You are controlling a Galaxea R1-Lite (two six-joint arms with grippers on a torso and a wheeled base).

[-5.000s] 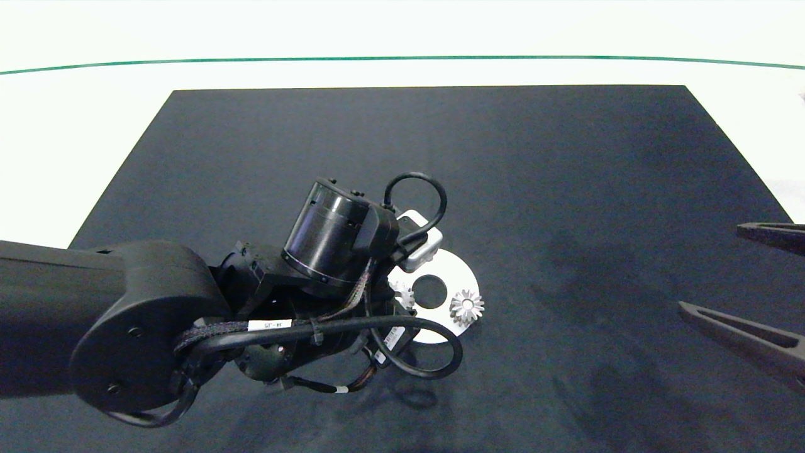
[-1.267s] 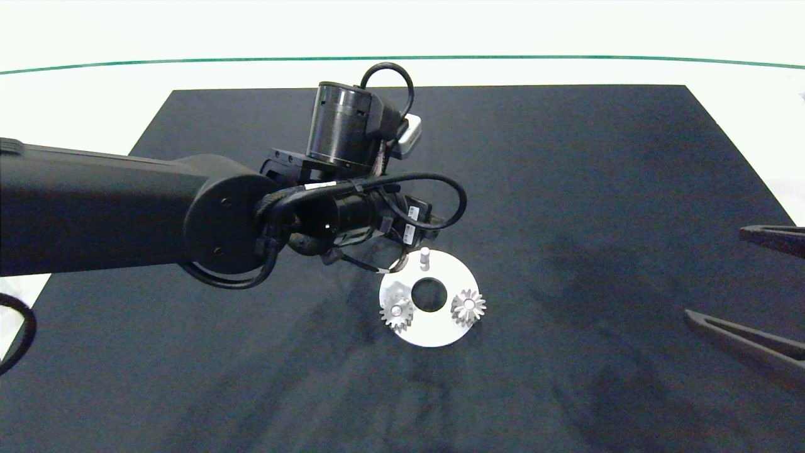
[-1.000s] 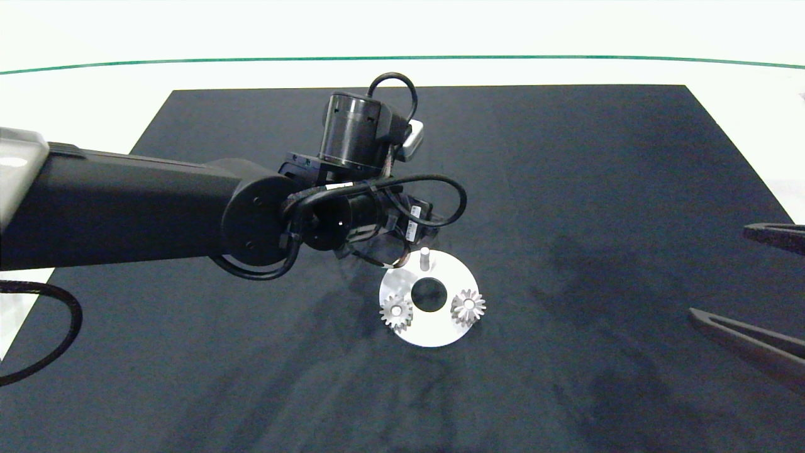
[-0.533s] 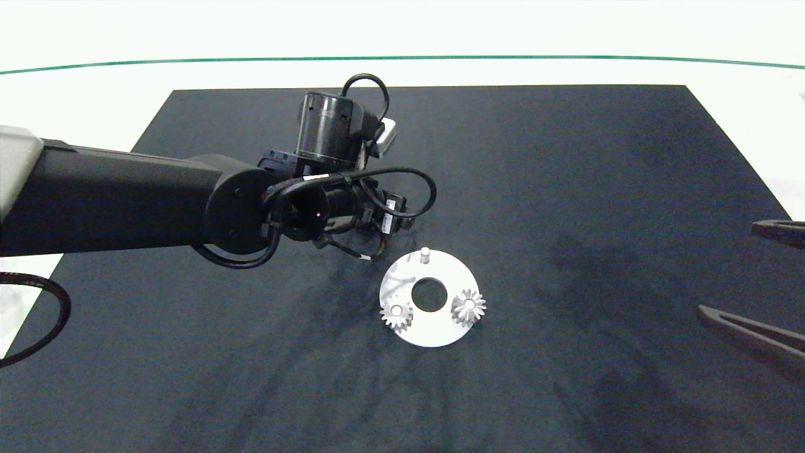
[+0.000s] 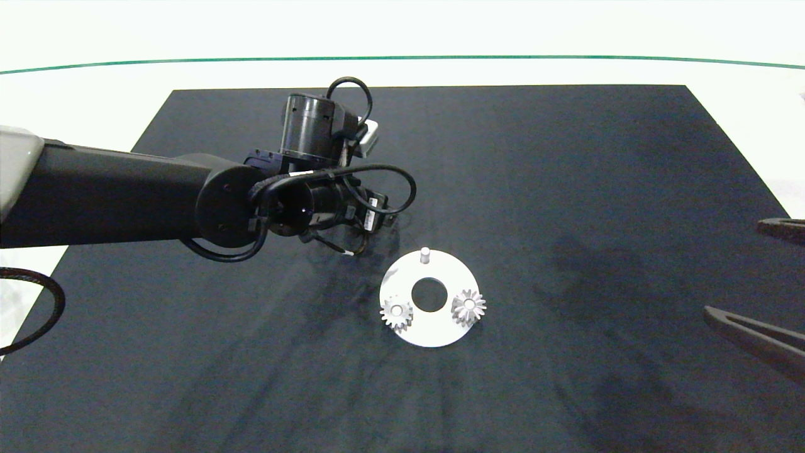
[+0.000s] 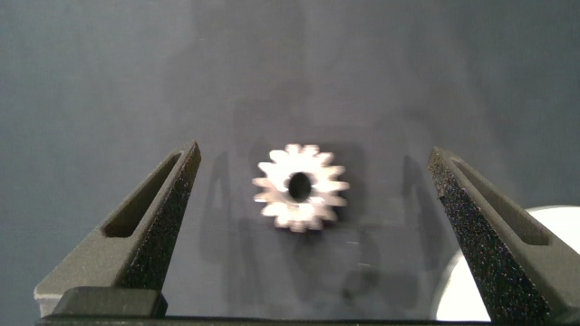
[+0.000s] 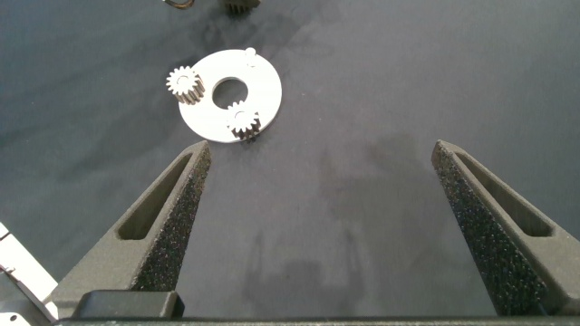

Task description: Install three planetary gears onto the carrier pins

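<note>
Centre the wide-open left gripper (image 6: 313,235) over the loose third gear (image 6: 301,187), lying flat on the mat (image 5: 566,189) just off the disc's (image 5: 434,333) far-left rim (far peg (image 5: 425,254) bare). Close squarely across teeth. Right gripper (image 7: 340,235) spread, idle at right edge.

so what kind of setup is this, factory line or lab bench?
Looks like a lab test bench, not a line: a bare black mat on a white table, with just one white carrier disc, its loose gears, and the open left gripper over a gear.
</note>
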